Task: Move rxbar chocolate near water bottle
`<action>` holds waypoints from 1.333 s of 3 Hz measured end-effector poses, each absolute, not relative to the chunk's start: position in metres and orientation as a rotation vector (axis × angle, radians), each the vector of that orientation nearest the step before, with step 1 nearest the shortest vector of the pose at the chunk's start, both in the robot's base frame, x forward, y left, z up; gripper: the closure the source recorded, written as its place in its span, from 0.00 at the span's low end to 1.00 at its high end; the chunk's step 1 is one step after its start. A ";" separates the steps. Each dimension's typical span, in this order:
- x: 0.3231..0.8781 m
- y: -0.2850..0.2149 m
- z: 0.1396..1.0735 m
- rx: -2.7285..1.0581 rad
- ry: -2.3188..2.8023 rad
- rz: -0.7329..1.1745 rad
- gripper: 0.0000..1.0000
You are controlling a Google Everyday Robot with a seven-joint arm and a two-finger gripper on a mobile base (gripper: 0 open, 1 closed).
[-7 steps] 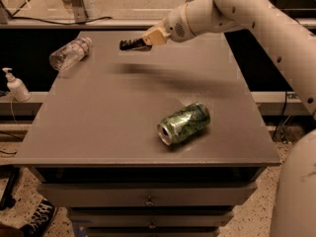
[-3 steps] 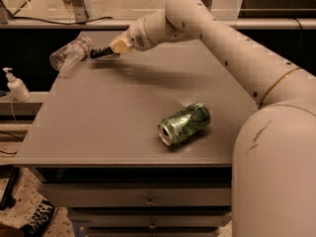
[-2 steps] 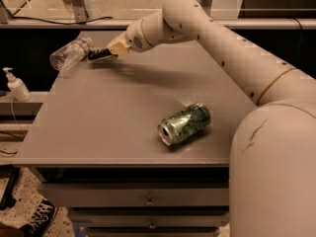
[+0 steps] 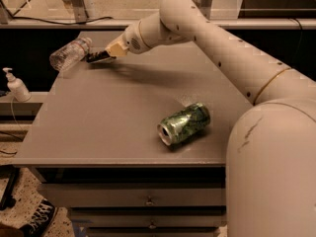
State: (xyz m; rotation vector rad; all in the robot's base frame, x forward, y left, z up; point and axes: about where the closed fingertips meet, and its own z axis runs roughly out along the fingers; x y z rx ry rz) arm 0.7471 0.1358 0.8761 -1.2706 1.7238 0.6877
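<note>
The rxbar chocolate [image 4: 97,57] is a small black bar at the tip of my gripper [image 4: 107,54], low over the far left of the grey table [image 4: 98,122]. The gripper is opening at the bar's right end. The water bottle [image 4: 70,54], clear crinkled plastic, lies on its side at the table's far left corner, just left of the bar and almost touching it. My arm reaches in from the right across the back of the table.
A green patterned can [image 4: 184,124] lies on its side at the table's front right. A small white pump dispenser bottle [image 4: 17,86] stands on a lower ledge off the table's left edge. Drawers sit under the table front.
The gripper carried the bar from the table's far middle leftward to beside the water bottle, and lowered it a little. The can and bottle have not moved.
</note>
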 end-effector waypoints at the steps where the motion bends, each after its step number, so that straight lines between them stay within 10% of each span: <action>1: 0.747 0.139 0.874 -1.272 1.724 0.694 0.36; 3: 0.746 0.140 0.872 -1.269 1.727 0.696 0.00; 4: 0.751 0.109 0.887 -1.231 1.741 0.642 0.00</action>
